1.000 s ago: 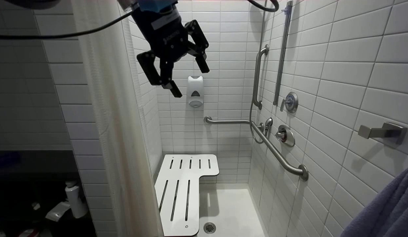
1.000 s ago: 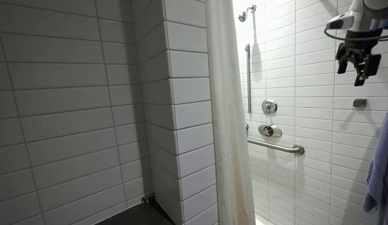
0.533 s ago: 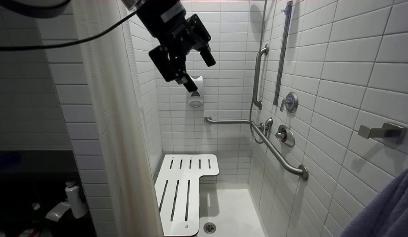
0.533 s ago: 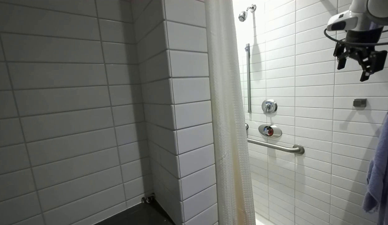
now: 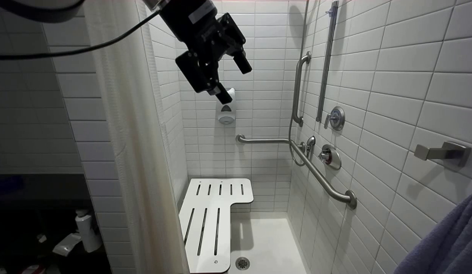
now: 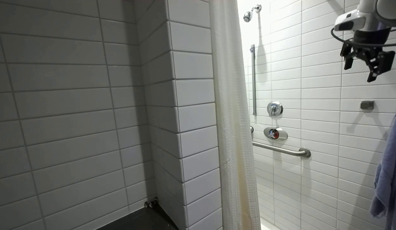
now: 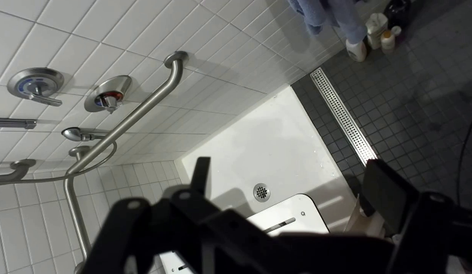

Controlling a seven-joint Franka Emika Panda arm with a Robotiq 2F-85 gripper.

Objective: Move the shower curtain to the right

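The shower curtain (image 5: 139, 152) is a tall off-white sheet with soft vertical folds. It hangs gathered at the left side of the shower opening, and it hangs beside the tiled wall end in an exterior view (image 6: 234, 134). In the wrist view only a small lower part of the curtain (image 7: 367, 224) shows, beside the right finger. My black gripper (image 5: 235, 83) is open and empty, in the air to the right of the curtain and apart from it. It also hangs high at the right in an exterior view (image 6: 360, 72). Its two fingers are wide apart in the wrist view (image 7: 289, 167).
A white slatted seat (image 5: 207, 224) stands behind the curtain. Steel grab bars (image 5: 323, 177), shower valves (image 5: 337, 118) and a hook (image 5: 441, 151) project from the right wall. A purple towel (image 6: 388, 172) hangs at the right. Bottles (image 7: 377, 30) stand on the dark floor.
My gripper has moved right and slightly up in an exterior view, away from the curtain, and has turned a little; the last half second shows only slight motion. The curtain has not moved.
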